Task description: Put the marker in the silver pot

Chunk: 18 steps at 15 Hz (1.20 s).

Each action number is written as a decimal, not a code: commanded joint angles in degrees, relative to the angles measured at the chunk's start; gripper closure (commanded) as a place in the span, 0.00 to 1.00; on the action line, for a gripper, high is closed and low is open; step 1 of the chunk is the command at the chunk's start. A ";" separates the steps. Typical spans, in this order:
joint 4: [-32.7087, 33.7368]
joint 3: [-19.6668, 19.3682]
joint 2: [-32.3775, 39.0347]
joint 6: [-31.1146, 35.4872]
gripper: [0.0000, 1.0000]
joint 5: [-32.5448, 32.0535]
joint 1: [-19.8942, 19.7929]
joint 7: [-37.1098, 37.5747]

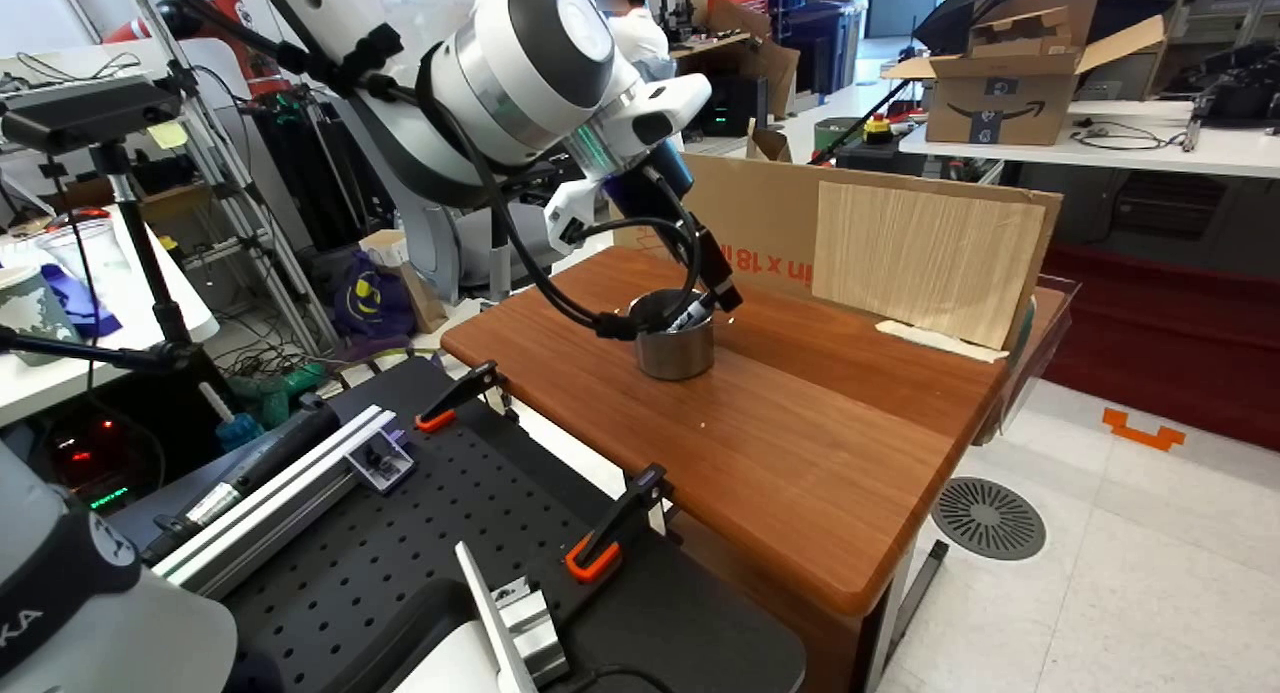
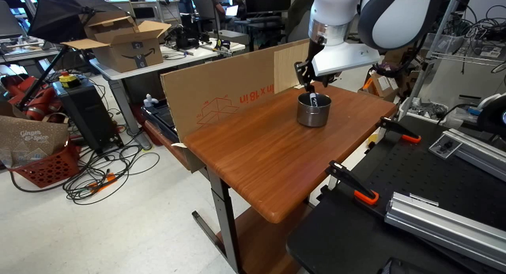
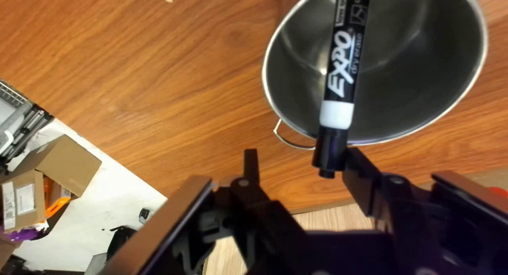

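the slim black dry-erase marker with a white band (image 3: 345, 64) leans inside the shiny silver metal cylindrical pot (image 1: 676, 356), its black cap end sticking up over the rim; in my wrist view that end points to six o'clock. the pot sits at two o'clock there, thin wire handles near eight and two o'clock of its rim. i have the black two-fingered gripper (image 3: 301, 160) released: its fingers (image 3: 362, 175) are spread well apart, and the marker's cap is right at the tip of the one towards four o'clock; i cannot tell whether they touch. in both exterior views the gripper hangs near the pot's rim. the pot stands upright on the reddish-brown wood-grain tabletop (image 2: 257, 155).

going by an exterior view, with the pot as my clock centre, the white-and-black jointed arm (image 1: 560, 53) is at eleven o'clock, the upright brown cardboard sheet (image 1: 740, 205) at one, the pale wood-grain panel (image 1: 925, 263) between two and three, and the flat black perforated board (image 1: 400, 523) at eight.
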 commanded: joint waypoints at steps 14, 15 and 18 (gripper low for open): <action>-0.85 -2.45 -3.85 0.55 0.00 -0.97 2.15 0.44; -1.10 -3.39 -4.95 0.59 0.00 -1.34 3.20 0.56; -2.12 -6.80 -8.59 -0.36 0.00 -2.64 6.75 0.05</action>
